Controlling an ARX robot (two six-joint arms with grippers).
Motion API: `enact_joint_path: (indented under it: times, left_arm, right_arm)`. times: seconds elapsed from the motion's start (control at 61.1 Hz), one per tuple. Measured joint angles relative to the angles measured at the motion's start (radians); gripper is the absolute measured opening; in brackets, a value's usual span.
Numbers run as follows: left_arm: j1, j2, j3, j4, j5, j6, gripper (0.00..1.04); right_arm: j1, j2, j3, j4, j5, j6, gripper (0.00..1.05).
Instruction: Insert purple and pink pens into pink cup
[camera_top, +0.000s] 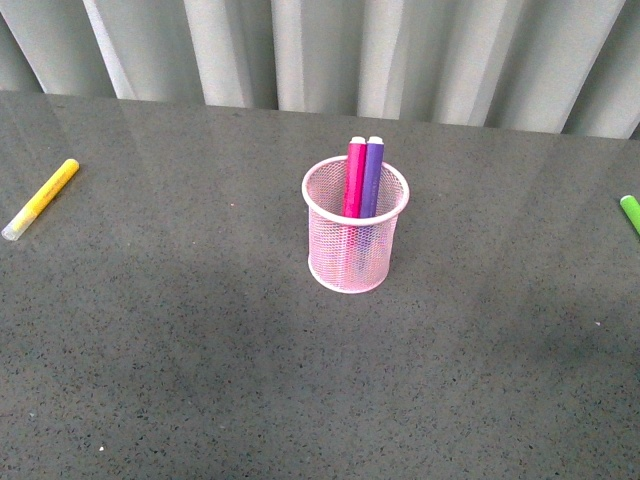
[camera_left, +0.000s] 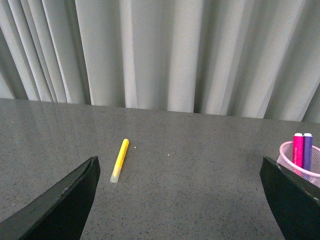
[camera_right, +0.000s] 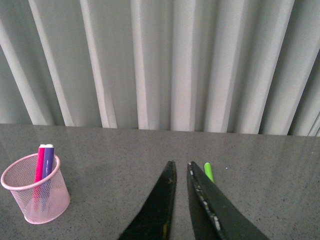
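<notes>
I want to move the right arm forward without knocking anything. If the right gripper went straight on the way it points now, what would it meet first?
Probably the curtain behind the table. Depth is unclear, so it might slip by. The pink cup is well off that line.

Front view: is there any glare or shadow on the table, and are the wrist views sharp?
Front view: the table shows pale curtain reflections at the back and soft dark patches nearer. Left wrist view: the yellow marker is sharp. Right wrist view: the pink cup is clear; the near fingers are slightly soft.
</notes>
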Motion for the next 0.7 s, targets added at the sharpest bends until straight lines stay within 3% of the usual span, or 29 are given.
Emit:
enact_joint_path:
  times: [0.458,0.703]
  left_arm:
    - [0.0,0.0,0.0,0.0,0.0,0.0,0.98]
    - [0.0,0.0,0.0,0.0,0.0,0.0,0.98]
  right_arm:
    - [0.0,0.0,0.0,0.0,0.0,0.0,0.98]
    - [0.0,0.0,0.0,0.0,0.0,0.001,0.98]
